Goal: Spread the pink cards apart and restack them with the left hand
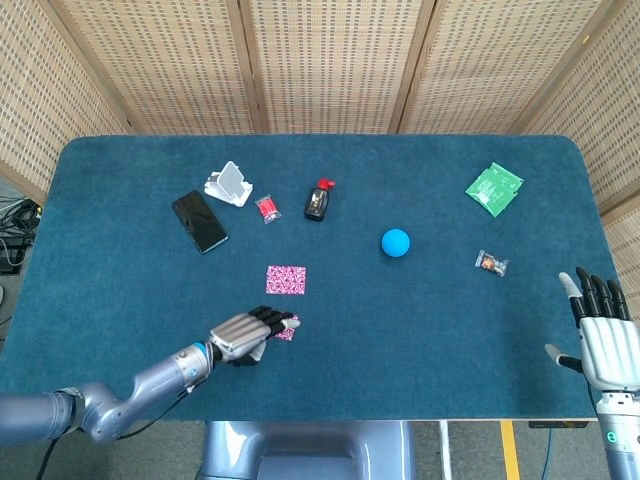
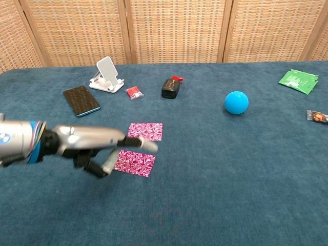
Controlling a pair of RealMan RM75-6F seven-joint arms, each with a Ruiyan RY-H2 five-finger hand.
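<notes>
In the head view we look down on a dark blue table (image 1: 330, 380) backed by wicker screens. Our left hand (image 1: 245, 335) reaches in from the lower left, its fingers held flat and close together, gripping nothing. One pink card (image 1: 286, 279) lies flat just ahead of the hand, apart from it. A second pink card (image 1: 287, 330) peeks out at the fingertips, mostly hidden beneath them. Farther back sit a black phone (image 1: 199, 221), a white phone stand (image 1: 230, 184), a small red packet (image 1: 267, 208) and a black bottle with a red cap (image 1: 318, 200). A blue ball (image 1: 396, 242) rests near the middle, a green packet (image 1: 494, 189) far right, and a small wrapped candy (image 1: 490, 263) just below it. Our right hand (image 1: 602, 335) shows at the lower right edge, fingers spread apart and empty.

In the chest view the left hand (image 2: 100, 148) stretches from the left, fingers straight and together, over the near card's left edge; we cannot tell whether they touch it. The near pink card (image 2: 135, 163) lies flat just in front of the far pink card (image 2: 146, 131), with a narrow gap between them. The phone (image 2: 81, 100), stand (image 2: 106, 74), red packet (image 2: 134, 92), bottle (image 2: 170, 87), ball (image 2: 236, 102), green packet (image 2: 298, 80) and candy (image 2: 318, 116) lie behind, from left to right. The right hand is out of this view.
</notes>
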